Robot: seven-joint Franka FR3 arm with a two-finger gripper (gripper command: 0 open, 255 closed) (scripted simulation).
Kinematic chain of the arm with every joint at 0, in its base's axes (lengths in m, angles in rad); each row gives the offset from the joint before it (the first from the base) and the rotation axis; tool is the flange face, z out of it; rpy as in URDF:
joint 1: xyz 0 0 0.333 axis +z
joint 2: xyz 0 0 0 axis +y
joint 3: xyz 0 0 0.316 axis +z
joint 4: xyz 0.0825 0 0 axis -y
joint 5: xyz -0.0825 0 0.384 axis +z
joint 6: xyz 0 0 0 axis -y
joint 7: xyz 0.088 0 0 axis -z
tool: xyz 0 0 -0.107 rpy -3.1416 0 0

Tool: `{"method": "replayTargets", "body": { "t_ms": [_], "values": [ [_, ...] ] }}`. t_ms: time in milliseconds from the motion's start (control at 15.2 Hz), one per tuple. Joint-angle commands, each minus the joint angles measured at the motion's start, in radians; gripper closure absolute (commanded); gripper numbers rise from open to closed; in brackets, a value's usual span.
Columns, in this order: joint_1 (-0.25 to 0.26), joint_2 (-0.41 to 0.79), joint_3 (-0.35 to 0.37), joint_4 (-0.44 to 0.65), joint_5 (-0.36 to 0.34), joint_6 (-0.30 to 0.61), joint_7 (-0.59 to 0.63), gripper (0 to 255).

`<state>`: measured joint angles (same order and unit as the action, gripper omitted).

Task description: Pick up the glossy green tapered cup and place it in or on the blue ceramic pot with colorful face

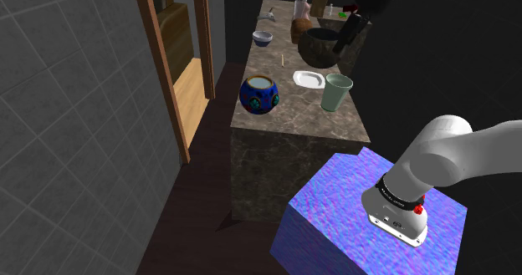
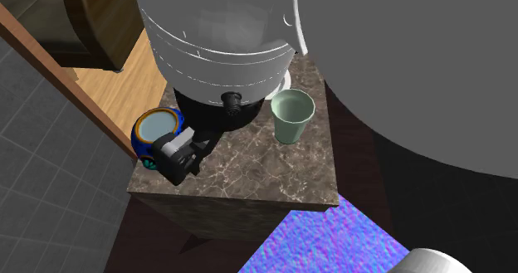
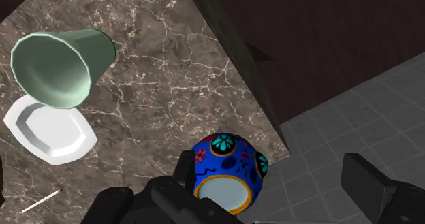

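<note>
Black jaws hang released above the marble tabletop (image 3: 170, 66), fingers (image 3: 371, 185) spread wide and gripping nothing. Below them sits the blue pot (image 3: 228, 171) with its painted face, close to the tabletop's edge. Apart from it, the pale green cup (image 3: 58, 66) stands upright, mouth open, just beside a white plate (image 3: 51, 131). A thin matchstick (image 3: 41, 201) lies near the plate.

A long counter (image 1: 293, 119) of brown veined stone carries a white dish (image 1: 309, 79). In the shoulder view, a blue painted pot (image 1: 259, 94) stands at eight o'clock from the dish and a pale green cup (image 1: 337, 92) stands upright at four. A dark bowl (image 1: 319, 46) is at twelve and a small bowl (image 1: 263, 38) at ten. A matchstick (image 3: 42, 201) lies near the dish.
</note>
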<state>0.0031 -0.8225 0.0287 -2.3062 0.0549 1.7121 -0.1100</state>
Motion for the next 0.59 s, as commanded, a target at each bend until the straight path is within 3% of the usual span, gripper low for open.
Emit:
{"method": "replayTargets", "body": {
  "t_ms": [0, 528],
  "values": [
    [0.000, 0.000, 0.000, 0.000, 0.000, 0.000, 0.000, 0],
    [-0.025, 0.106, -0.193, -0.039, -0.054, 0.071, -0.221, 0]
  ]
}}
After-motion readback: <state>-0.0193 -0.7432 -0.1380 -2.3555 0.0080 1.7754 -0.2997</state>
